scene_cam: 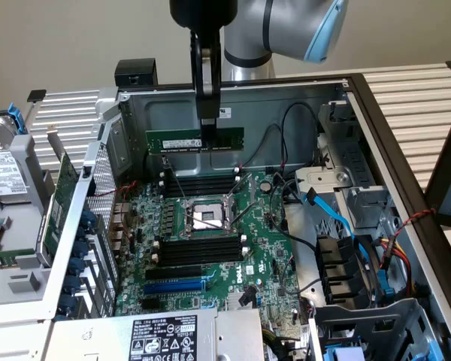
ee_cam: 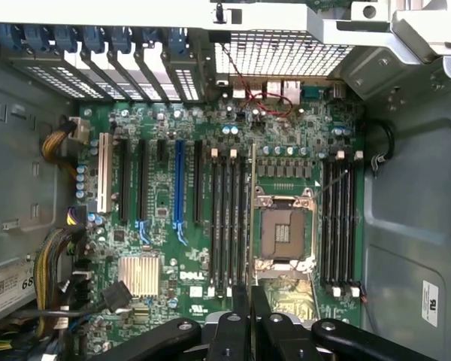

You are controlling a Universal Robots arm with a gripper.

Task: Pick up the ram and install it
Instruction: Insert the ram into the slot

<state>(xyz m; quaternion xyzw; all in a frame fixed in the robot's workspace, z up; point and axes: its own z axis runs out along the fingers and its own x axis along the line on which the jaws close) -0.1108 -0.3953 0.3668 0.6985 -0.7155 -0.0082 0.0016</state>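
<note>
The ram is a long, thin green stick with black chips. It hangs level inside the open computer case, above the far black memory slots of the green motherboard. My gripper comes straight down from above and is shut on the stick's upper edge, right of its middle. In the wrist view the ram appears edge-on as a thin line running out from my gripper. It lies between one bank of memory slots and the CPU socket.
A second bank of black slots and a long blue slot lie nearer the camera. A large green expansion card and a hard drive sit at the exterior view's left. Blue and black cables crowd the right side.
</note>
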